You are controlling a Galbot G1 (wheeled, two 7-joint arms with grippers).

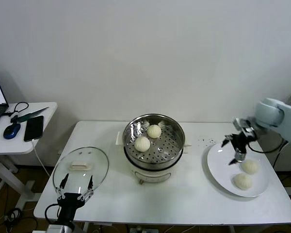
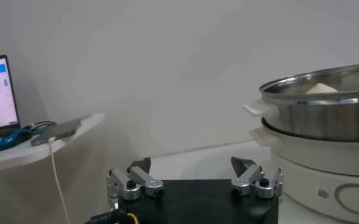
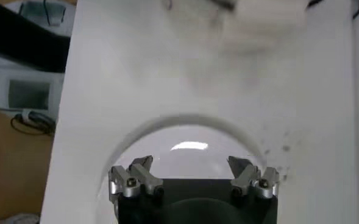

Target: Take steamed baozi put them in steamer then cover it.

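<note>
**Right pincer poised over the plate, two buns to go**

The right gripper [image 1: 234, 151] hangs with fingers apart above the white plate [image 1: 214, 167], seemingly lined up for the nearer of two steamed baozi [image 1: 250, 166] just beside it. Two more baozi [image 1: 142, 143] sit in the steamer [image 1: 153, 141], well off toward the table's middle. The left gripper [image 1: 76, 185] waits, spread, just short of the glass lid [image 1: 81, 167]. Nothing blocks the reach.

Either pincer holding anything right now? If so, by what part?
Nothing held. Right pincer is open, empty, over the plate; left pincer is open, parked by the glass lid.
</note>
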